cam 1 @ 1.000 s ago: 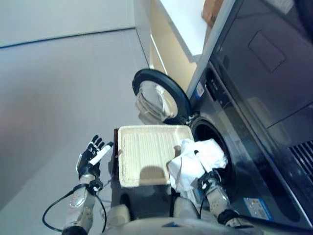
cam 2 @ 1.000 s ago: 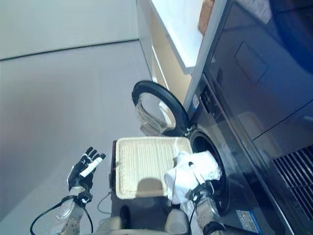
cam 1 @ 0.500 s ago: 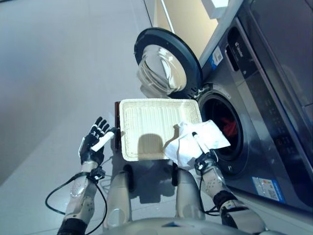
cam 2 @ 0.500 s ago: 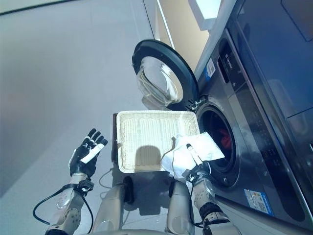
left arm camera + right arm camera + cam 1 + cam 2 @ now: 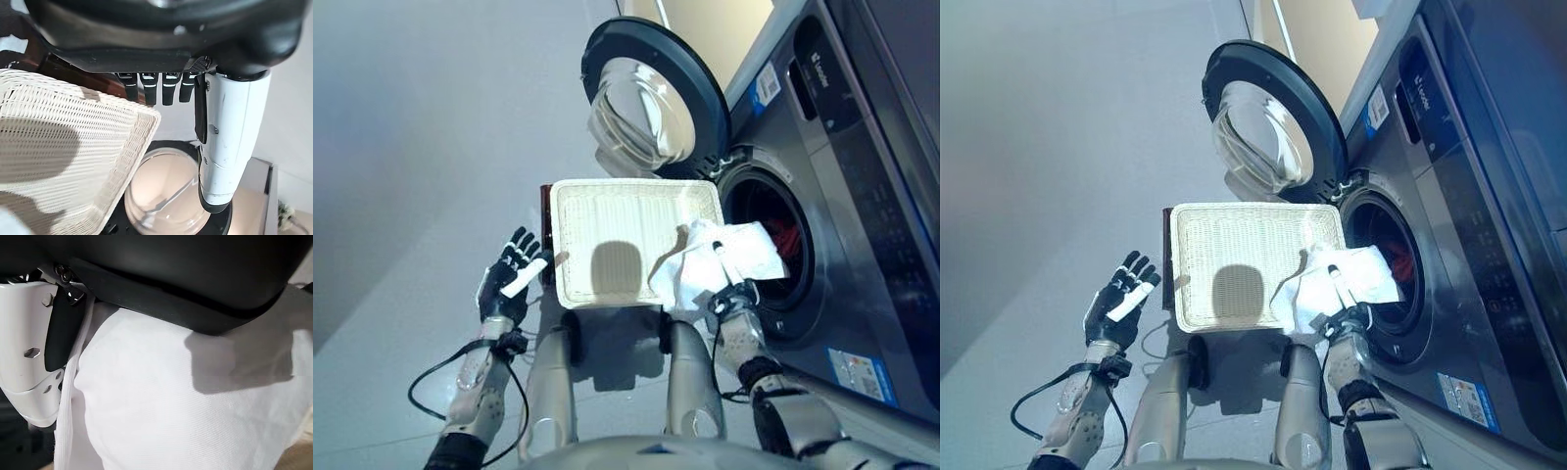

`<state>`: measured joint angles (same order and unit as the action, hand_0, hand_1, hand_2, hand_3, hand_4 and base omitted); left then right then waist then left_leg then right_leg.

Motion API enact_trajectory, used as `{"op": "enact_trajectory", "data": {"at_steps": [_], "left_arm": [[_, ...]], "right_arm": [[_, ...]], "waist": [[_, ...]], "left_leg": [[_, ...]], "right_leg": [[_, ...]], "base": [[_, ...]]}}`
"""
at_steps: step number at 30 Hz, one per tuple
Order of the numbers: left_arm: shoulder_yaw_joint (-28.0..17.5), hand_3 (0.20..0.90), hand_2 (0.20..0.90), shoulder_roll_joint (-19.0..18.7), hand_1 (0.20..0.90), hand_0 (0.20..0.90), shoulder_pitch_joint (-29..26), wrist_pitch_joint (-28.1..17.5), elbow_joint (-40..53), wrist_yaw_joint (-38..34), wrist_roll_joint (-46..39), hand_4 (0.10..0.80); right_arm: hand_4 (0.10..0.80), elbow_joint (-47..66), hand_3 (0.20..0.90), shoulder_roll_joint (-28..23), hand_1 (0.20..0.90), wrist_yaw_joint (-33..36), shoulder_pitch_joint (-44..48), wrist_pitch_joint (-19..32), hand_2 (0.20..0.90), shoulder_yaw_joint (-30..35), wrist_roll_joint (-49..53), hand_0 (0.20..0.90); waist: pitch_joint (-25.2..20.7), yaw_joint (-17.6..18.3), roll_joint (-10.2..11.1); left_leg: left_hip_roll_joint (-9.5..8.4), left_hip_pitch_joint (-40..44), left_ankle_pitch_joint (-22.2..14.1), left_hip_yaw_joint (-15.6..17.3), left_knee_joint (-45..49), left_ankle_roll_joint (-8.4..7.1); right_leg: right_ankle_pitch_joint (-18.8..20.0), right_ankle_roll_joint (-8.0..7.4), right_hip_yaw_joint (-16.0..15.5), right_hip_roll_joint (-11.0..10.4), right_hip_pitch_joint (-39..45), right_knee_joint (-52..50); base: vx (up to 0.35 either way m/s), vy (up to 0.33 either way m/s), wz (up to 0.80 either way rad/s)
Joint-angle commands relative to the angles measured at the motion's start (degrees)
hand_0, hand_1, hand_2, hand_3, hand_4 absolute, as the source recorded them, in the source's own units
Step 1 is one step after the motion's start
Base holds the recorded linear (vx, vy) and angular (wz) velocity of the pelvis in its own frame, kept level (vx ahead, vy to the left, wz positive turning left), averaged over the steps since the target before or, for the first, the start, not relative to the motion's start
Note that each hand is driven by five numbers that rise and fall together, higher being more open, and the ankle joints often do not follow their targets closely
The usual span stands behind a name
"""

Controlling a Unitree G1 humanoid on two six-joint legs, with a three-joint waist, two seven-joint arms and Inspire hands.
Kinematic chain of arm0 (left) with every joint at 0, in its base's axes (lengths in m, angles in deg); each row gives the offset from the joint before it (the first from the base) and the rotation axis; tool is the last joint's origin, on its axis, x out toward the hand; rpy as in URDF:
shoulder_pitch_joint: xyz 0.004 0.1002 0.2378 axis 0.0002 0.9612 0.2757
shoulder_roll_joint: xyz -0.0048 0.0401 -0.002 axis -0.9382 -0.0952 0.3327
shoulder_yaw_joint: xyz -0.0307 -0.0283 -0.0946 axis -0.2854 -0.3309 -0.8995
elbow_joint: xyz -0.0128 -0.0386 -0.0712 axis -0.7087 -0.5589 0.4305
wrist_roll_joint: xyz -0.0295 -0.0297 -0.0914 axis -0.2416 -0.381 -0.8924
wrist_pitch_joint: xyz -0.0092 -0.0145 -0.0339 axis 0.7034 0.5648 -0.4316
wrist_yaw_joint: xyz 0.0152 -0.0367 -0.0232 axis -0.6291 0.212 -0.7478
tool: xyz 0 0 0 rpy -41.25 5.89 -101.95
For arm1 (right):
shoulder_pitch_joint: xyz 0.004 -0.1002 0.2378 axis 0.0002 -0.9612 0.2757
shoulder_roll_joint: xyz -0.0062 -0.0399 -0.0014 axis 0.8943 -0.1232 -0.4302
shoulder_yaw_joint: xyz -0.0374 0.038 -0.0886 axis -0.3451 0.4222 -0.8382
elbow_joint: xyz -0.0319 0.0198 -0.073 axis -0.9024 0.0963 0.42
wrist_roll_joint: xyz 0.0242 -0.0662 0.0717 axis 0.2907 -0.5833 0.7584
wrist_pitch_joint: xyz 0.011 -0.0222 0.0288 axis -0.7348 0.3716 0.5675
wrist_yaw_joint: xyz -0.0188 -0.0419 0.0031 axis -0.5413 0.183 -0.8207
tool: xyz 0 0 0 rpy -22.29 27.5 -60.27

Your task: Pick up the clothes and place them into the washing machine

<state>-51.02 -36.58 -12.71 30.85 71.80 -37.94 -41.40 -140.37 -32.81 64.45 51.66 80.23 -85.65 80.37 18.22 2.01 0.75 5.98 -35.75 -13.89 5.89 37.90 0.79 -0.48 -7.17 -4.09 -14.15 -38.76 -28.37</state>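
Grey floor [image 5: 421, 147] fills the left half of both eye views, and a dark washing machine [image 5: 862, 245] runs down the right side, its round door [image 5: 651, 103] swung open toward the upper middle of the frame. At centre sits a white woven basket [image 5: 607, 240] on a dark stand, and it looks empty. Your right robot hand [image 5: 732, 294], just right of centre, has its fingers closed on a bunch of white clothes [image 5: 729, 257]; the right wrist view shows the cloth pressed up against the palm with the white-covered thumb beside it. The bundle hangs between the basket's right edge and the drum opening [image 5: 783, 240], partly overlapping the rim, and something red already shows inside the drum. Your left robot hand [image 5: 512, 284] shows at lower left, fingers spread and holding nothing, just beside the basket's left edge. By my reading, you are at the carry-in step: pickup is done, loading is not. Next you need to push the right hand further toward the right of the frame, through the opening, far enough that the trailing cloth clears the door seal, then let the fingers go. Watch for a loose corner draping over the rim.
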Motion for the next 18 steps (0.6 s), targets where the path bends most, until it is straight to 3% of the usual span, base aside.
{"op": "enact_trajectory", "data": {"at_steps": [1,18], "left_arm": [[1.6,0.9,0.9,-3.1,0.9,0.9,1.9,-5.5,10.8,2.3,-0.8,0.8],[3.4,0.9,0.9,-7.7,0.9,0.9,2.7,-5.9,18.0,4.1,-5.1,0.8]], "right_arm": [[0.3,-1.4,0.2,-4.7,0.2,0.4,4.7,6.9,0.2,3.4,5.5,0.2],[0.3,-13.8,0.2,-17.0,0.2,7.3,20.5,10.2,0.2,16.0,17.0,0.2]], "waist": [[-4.7,-1.7,-2.1],[-5.8,-5.4,-7.5]], "left_leg": [[0.59,-1.0,3.6,-5.2,-4.1,-3.53],[-1.35,-7.8,4.6,-5.5,-3.0,-3.26]], "right_leg": [[-4.1,-0.47,1.6,-1.8,0.9,-2.0],[-4.7,-1.02,3.1,-3.1,-7.1,-6.7]], "base": [[0.0,0.0,0.0],[-0.033,0.008,0.07]]}}
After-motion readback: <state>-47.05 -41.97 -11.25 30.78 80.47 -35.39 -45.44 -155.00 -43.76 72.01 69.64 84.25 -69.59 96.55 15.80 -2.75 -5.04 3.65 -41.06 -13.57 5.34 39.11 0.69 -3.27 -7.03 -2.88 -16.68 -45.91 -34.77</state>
